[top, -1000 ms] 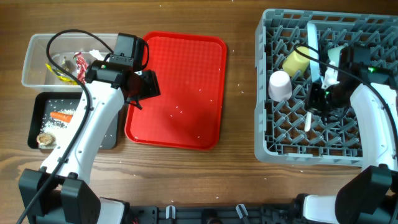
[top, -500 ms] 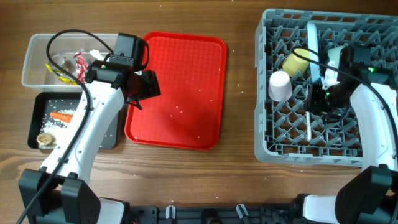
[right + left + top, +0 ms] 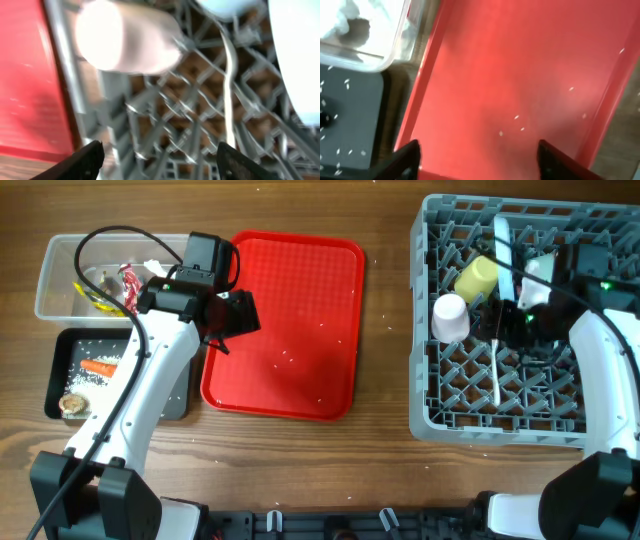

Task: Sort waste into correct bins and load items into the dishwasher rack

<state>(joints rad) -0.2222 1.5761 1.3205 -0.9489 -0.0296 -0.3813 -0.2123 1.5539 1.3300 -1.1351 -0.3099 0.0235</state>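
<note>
One spoon [image 3: 227, 90] in rack [image 3: 150, 115] — below wide right pincer [image 3: 159, 150] | left pincer [image 3: 477, 147] wide

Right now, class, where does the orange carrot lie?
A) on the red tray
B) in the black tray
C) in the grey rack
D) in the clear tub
B: the carrot lies in the black tray, among white rice grains.

Grey rack [image 3: 430, 420], red tray [image 3: 290, 310] (white-flecked), yellow cup [image 3: 477, 276]

Robot test bench: wooden table [image 3: 385, 370], dishwasher rack [image 3: 422, 380], red tray [image 3: 290, 330].
</note>
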